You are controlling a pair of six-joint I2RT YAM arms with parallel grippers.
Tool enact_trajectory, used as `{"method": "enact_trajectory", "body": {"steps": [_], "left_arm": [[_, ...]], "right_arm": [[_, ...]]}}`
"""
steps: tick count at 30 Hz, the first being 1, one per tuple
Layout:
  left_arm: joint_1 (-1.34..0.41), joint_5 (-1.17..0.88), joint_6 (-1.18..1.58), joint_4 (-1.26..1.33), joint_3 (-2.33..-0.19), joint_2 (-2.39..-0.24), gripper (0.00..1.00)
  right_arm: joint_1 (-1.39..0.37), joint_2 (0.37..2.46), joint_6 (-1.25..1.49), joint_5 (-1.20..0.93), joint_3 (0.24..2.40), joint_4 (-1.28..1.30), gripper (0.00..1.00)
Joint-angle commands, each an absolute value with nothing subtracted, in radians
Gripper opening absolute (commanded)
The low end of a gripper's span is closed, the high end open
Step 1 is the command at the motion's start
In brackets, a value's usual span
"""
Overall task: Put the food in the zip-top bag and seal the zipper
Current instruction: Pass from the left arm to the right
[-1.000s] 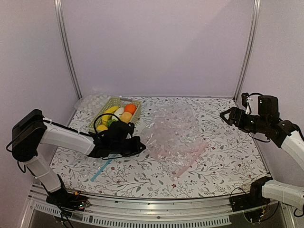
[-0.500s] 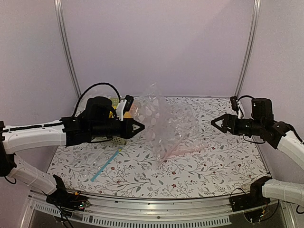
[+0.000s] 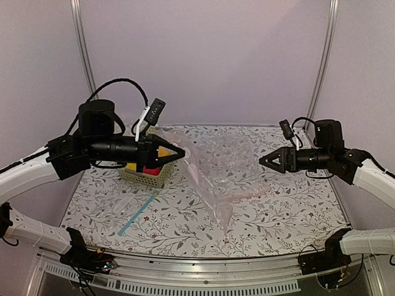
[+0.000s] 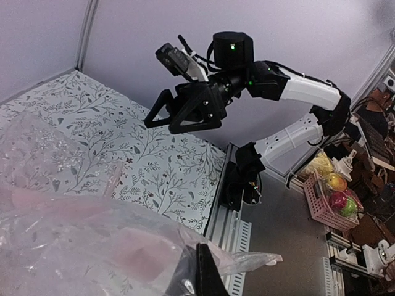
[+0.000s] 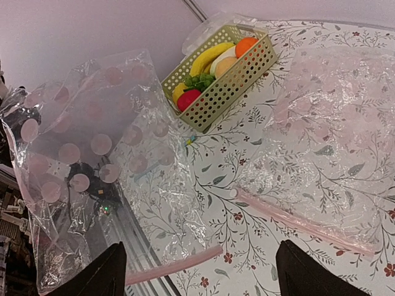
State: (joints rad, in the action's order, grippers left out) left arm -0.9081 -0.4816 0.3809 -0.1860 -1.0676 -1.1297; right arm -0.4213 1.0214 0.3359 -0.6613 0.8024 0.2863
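Top external view: the left fingers (image 3: 175, 154) are seen clamped tight on the zip-top bag (image 3: 213, 176), and the bag is held up off the worktop (image 3: 296, 209), high beside the pale green basket (image 3: 150, 179). From that pinch the crinkly clear plastic is draped down and to the right, and its lower part is hung free above the flowered worktop. Across the gap, the right fingers (image 3: 269, 161) are spread wide with nothing gripped between them. They are pointed at the hanging bag from the right, clear of it. A blue strip (image 3: 137, 213) of a flat clear bag is laid on the worktop in front of the basket.

Right wrist view now: both dark fingertips are shown far apart at the bottom edge. One sheet of the bag is hung up at left and another bag is spread flat at right. The pale pink zipper (image 5: 302, 223) is seen along the flat bag's near edge, and a pink strip is seen along the raised sheet's lower edge too. Whether the zipper is pressed shut cannot be told. The food (image 5: 217, 60) is seen lying in the basket: banana (image 5: 210, 55), orange (image 5: 245, 45), peach (image 5: 224, 65), greens (image 5: 199, 80), red apple (image 5: 188, 98).

Left wrist view: the bag is bunched against the left fingers, and the spread right fingers are framed beyond it.
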Motion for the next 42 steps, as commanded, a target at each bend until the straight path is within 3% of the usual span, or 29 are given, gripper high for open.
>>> {"method": "enact_trajectory", "body": {"steps": [1, 9, 22, 36, 42], "left_arm": [[-0.902, -0.456, 0.398, -0.259, -1.134, -1.127, 0.0], [-0.848, -0.287, 0.753, -0.146, -1.114, -1.178, 0.0], [-0.843, -0.164, 0.882, -0.119, -1.063, -1.219, 0.0], [-0.821, -0.133, 0.911, -0.11, -1.066, -1.203, 0.0], [-0.812, -0.13, 0.915, -0.119, -1.062, -1.194, 0.0]], "right_arm": [[-0.528, 1.055, 0.297, -0.599, 0.854, 0.272, 0.84], [-0.801, 1.002, 0.285, -0.3, 0.869, 0.206, 0.9], [-1.121, 1.109, 0.215, 0.122, 0.9, 0.101, 0.91], [-1.213, 1.291, 0.197, 0.293, 0.859, 0.012, 0.77], [-1.213, 1.27, 0.205, 0.298, 0.804, -0.064, 0.58]]}}
